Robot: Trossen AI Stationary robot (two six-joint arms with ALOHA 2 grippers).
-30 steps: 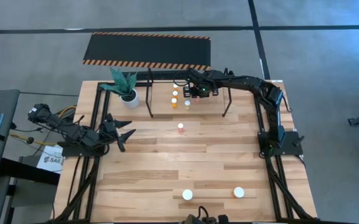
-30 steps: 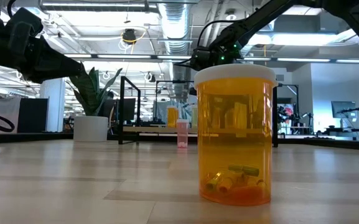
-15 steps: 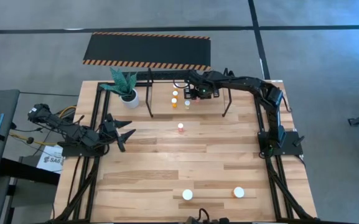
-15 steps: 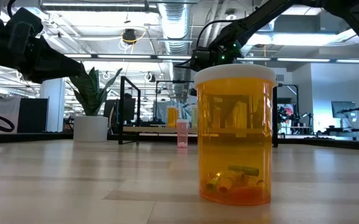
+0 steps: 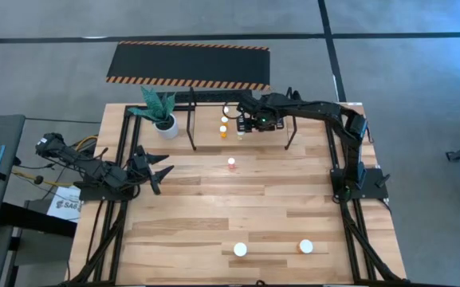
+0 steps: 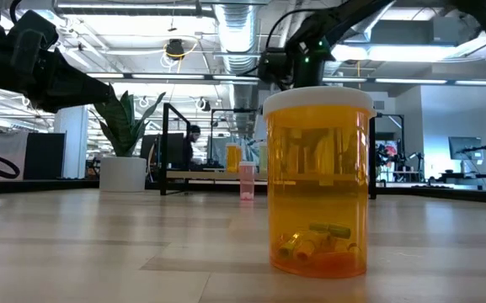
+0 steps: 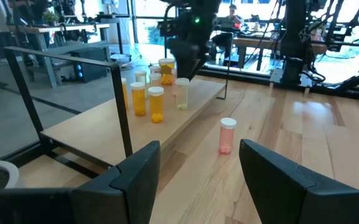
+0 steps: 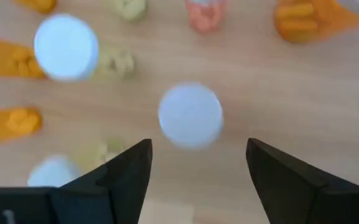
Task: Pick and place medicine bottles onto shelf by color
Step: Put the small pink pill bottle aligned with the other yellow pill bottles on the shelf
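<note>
The pink bottle (image 5: 232, 164) stands alone at bench centre, six o'clock of the shelf (image 5: 238, 119). It looks light, rigid and slick, best gripped around the body below the cap. The right tool (image 5: 243, 121) hangs parted and empty over the shelved bottles (image 7: 156, 103); the left tool (image 5: 159, 169) waits wide at nine o'clock. There is open bench all round, and only the shelf's black uprights crowd an approach.
</note>
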